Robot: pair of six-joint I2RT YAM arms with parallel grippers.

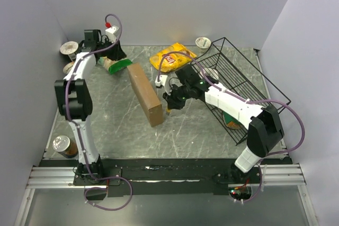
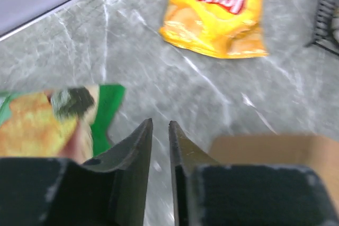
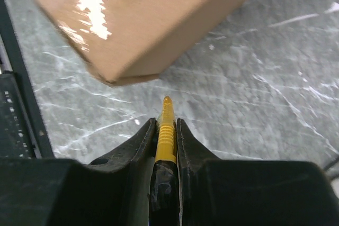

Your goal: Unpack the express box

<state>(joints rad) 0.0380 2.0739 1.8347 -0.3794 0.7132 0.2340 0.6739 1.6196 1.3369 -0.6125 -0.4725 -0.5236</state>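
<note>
The express box [image 1: 144, 93] is a closed brown cardboard mailer lying slanted in the middle of the table. It also shows in the left wrist view [image 2: 275, 149] and the right wrist view [image 3: 143, 19]. My right gripper [image 1: 169, 104] is shut on a yellow pen-shaped cutter [image 3: 167, 130], its tip pointing at the box's near corner, a little short of it. My left gripper [image 2: 160, 125] has its jaws nearly closed with nothing between them. It hovers at the back left, near the box's far end and a green snack bag [image 2: 47, 123].
A yellow chip bag [image 1: 170, 56] lies behind the box. A black wire basket [image 1: 233, 80] stands at the right with things inside. Cups [image 1: 69, 48] stand at the back left, one [image 1: 203, 42] at the back, and a can [image 1: 62, 145] at the front left.
</note>
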